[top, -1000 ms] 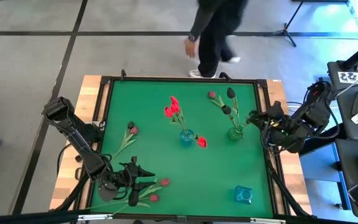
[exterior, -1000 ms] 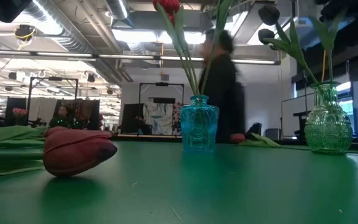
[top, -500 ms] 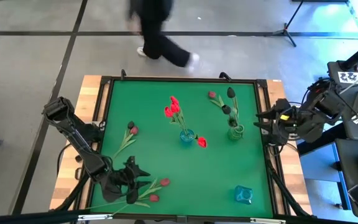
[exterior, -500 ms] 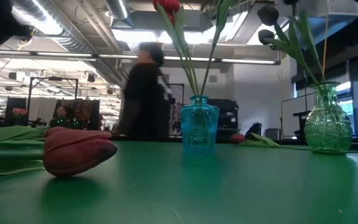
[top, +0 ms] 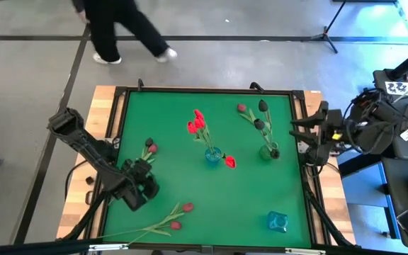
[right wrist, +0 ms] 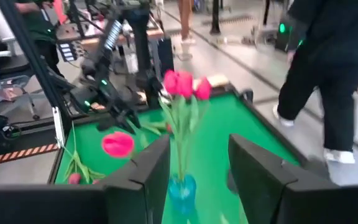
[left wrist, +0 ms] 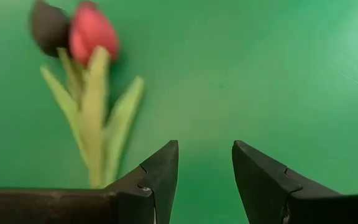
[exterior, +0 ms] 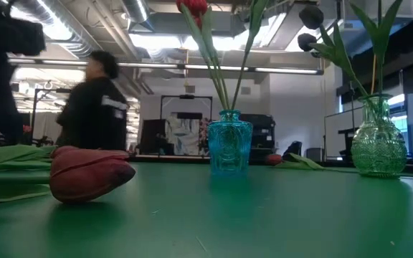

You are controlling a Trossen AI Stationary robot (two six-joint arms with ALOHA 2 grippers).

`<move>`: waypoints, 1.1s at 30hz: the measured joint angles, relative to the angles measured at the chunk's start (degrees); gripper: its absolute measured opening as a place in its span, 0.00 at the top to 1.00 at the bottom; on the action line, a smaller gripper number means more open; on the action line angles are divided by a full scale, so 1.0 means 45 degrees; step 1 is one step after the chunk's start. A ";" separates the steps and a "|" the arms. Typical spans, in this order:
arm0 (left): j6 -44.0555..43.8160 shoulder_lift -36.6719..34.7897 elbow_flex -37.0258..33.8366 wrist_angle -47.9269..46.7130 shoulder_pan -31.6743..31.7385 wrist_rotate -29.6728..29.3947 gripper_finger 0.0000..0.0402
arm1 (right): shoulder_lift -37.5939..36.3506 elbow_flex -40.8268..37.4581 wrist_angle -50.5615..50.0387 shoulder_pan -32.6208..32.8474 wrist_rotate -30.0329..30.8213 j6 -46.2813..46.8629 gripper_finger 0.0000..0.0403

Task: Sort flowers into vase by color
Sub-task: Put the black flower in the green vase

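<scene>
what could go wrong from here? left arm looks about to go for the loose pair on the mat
1. The left gripper, open, faces a maroon tulip and a red tulip lying stems together; one pinch may take both colours.
2. The blue vase already holds tall red tulips; inserting another stem might tip it.
3. A person walks past the table's far edge, within possible arm reach. The right gripper moves, open, at the right edge.

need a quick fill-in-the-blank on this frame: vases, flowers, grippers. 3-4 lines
1. The bright red tulips stand in the ____ vase.
2. The dark maroon tulips stand in the ____ vase.
3. The left gripper is ____ and empty.
4. Loose tulips lie on the table's ____ side.

Missing: blue; green; open; left
</scene>
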 joint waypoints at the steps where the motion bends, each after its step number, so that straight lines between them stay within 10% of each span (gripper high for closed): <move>1: -0.0145 0.0000 -0.0123 -0.0055 0.0165 -0.0018 0.63 | 0.0117 0.0014 0.0516 0.0000 0.0004 -0.0495 0.60; 16: -0.0933 -0.0797 -0.0443 -0.3170 0.5140 -0.0188 0.63 | 0.0563 0.0020 0.3123 0.0000 0.0015 -0.3578 0.60; 33: -0.0257 -0.0806 -0.3614 0.2689 0.6135 0.0340 0.65 | 0.1439 0.0020 0.3106 0.0000 -0.0323 -0.3233 0.60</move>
